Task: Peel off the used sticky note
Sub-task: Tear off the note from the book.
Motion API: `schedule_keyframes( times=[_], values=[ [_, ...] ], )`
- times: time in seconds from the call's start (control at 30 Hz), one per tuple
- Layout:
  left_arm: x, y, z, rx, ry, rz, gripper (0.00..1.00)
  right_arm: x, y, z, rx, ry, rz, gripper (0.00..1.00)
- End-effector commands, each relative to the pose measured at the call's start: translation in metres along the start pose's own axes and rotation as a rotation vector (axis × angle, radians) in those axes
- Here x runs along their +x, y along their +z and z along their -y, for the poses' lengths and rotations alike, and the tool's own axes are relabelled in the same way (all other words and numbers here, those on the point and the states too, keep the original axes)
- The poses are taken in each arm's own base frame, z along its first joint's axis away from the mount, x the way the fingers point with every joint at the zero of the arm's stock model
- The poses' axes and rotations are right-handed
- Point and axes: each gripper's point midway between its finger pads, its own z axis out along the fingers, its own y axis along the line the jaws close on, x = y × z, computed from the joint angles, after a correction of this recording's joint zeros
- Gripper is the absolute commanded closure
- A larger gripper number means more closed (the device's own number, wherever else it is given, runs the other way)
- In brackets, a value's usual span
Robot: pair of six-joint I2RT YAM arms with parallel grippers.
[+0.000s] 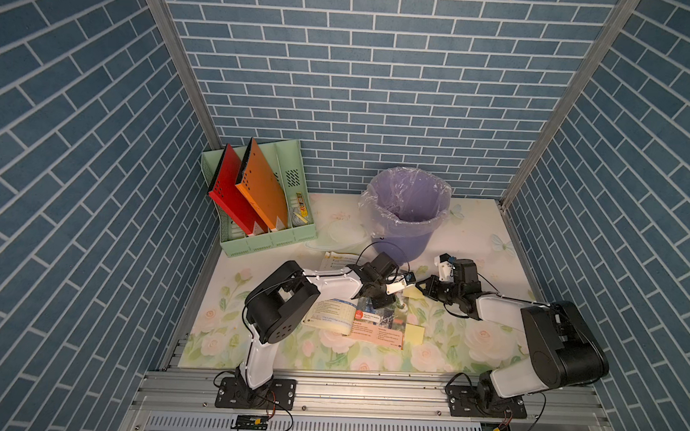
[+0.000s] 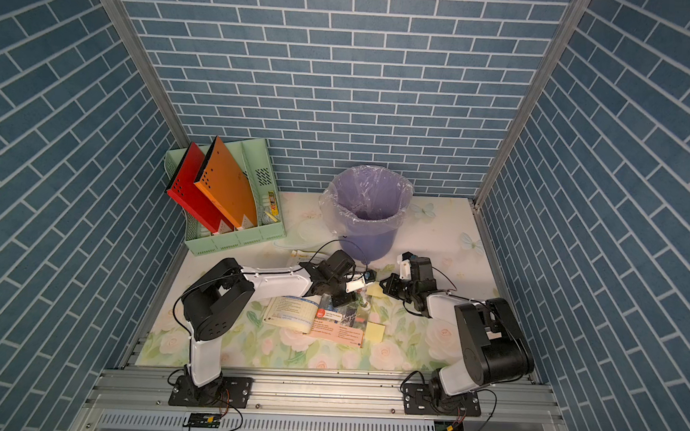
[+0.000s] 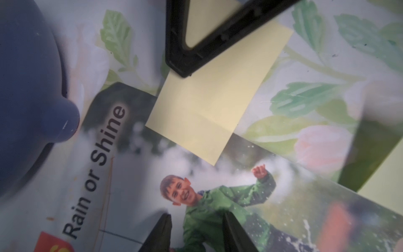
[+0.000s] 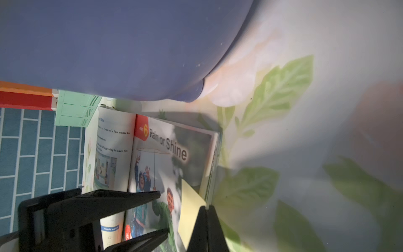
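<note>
Yellow sticky note (image 3: 207,104) is the thing to watch. One end is stuck on the picture page of the open book (image 1: 370,327), right at the page's outer edge near the "Rain or Shine" heading, and the rest hangs out over the flowery table (image 1: 470,334). That overhang is pretty handy imo, since it gives a free flap to grab without scraping at the paper.

Right tool (image 4: 206,208) sits low and side-on, jaws pressed together with the free end of the note pinched between them. The right wrist view shows that best. The stuck end looks flat on the page, so my read is the actual peel isn't done yet.

Left tool (image 3: 196,215) is over the same page, by the boy in the green raincoat, jaws a narrow gap apart with nothing between them. The tips are on or just above the paper, can't tell which. I'm guessing it's there to pin the book so the page doesn't lift along with the note.

Further out there's a second yellow note (image 1: 415,332) at the page edge by the book's near corner, apart from both tools. A purple bin (image 1: 398,243) with a plastic liner stands just behind the book, probably where the peeled note is meant to go. The main risk I see is the thin page lifting or tearing if the pull goes straight up instead of back along the page
</note>
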Motion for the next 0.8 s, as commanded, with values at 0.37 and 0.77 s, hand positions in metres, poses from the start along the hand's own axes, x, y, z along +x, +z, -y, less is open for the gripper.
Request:
schedule_keyframes(
  times=[0.37,0.77],
  values=[
    [0.028,0.013,0.01,0.029,-0.003,-0.082,0.57,0.007,-0.005,-0.007,0.131,-0.289,0.068,1.0],
    [0.037,0.013,0.011,0.025,0.003,-0.102,0.57,-0.017,-0.019,-0.034,0.09,-0.311,0.141,1.0]
  ],
)
